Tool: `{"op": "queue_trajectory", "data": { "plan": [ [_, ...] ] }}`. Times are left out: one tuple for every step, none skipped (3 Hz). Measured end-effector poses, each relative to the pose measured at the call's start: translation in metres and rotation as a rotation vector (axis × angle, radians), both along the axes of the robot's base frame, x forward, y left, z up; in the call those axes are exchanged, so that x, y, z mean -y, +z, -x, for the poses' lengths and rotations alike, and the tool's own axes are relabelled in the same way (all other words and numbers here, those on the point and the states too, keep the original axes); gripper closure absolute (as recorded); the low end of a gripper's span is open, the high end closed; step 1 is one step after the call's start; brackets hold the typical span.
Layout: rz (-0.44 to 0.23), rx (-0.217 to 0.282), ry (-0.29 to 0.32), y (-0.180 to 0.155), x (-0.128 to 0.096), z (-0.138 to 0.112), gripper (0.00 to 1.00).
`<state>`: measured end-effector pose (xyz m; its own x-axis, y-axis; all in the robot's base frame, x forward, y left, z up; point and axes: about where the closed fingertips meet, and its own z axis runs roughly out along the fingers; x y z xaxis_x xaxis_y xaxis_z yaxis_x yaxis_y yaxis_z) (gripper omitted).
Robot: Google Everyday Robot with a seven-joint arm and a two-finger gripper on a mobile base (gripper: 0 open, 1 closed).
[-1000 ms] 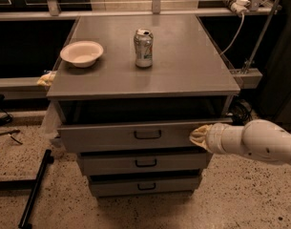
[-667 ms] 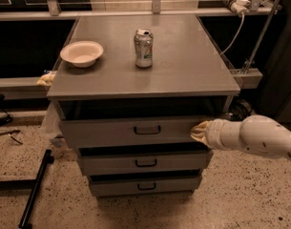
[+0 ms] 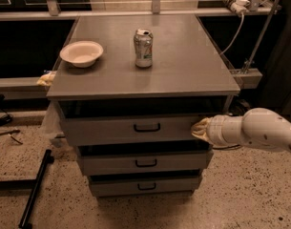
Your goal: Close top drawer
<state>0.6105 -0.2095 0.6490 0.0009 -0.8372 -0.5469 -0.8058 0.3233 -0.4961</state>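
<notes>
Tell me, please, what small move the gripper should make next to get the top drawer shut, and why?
Probably a short push straight inward. The gripper sits against the right end of the top drawer front, and that drawer stands partly out, with its dark interior showing under the tabletop. A level push there should slide it home.
</notes>
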Motion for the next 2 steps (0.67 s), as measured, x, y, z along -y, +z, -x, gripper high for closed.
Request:
{"op": "queue_trajectory", "data": {
  "plan": [
    [-0.030, -0.108, 0.044, 0.016, -0.005, 0.044, 1.00],
    [-0.056, -0.218, 0.065, 0.045, -0.002, 0.102, 1.00]
  ]
}}
